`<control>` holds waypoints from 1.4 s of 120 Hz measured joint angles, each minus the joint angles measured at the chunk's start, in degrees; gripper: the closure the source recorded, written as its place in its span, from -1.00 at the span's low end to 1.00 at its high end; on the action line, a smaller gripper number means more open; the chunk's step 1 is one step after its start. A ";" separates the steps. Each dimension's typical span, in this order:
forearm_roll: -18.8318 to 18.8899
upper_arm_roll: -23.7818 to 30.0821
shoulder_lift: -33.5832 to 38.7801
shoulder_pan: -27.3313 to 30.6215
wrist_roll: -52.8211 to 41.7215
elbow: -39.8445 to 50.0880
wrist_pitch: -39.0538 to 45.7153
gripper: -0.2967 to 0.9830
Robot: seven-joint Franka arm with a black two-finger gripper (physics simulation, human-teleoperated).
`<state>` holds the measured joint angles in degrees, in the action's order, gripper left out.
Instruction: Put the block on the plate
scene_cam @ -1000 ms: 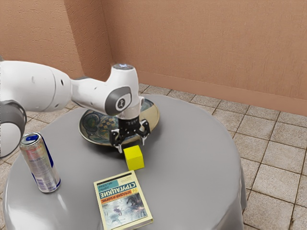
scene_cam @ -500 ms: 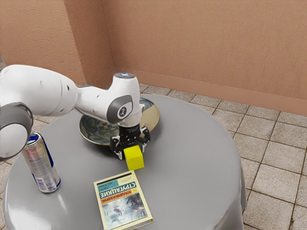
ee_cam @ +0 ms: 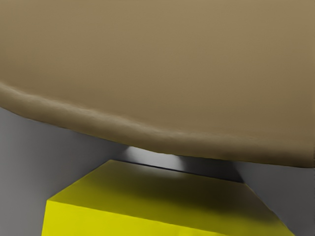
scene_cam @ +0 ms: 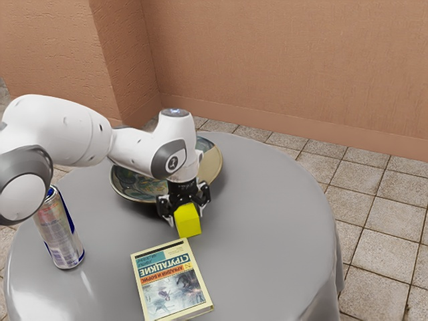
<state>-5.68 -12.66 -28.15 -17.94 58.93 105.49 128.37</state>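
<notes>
The black gripper [scene_cam: 185, 215] is low over the table at the yellow block [scene_cam: 188, 221], in the exterior view. Its lower part is at the block's upper half, and the block hides some of it. Whether it grips the block cannot be told. The patterned plate [scene_cam: 213, 162] lies behind the hand, partly covered by it, with the block outside its rim. From the wrist view, the yellow block [ee_cam: 147, 196] is close under the hand, and the plate's tan rim side [ee_cam: 162, 73] stands right beside it.
A book [scene_cam: 175, 284] lies on the round grey table [scene_cam: 267, 221], just nearer the exterior view's lower edge than the block. A tall can [scene_cam: 59, 231] stands toward the exterior view's left, close to the arm.
My hand has come down and a little toward the exterior view's right, to the block. The block has shifted very slightly the same way.
</notes>
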 joint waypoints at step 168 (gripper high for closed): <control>-1.36 0.45 4.69 -0.26 0.55 -0.35 -0.95 -0.05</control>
<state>-7.04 -12.21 -23.45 -18.20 59.48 105.14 127.42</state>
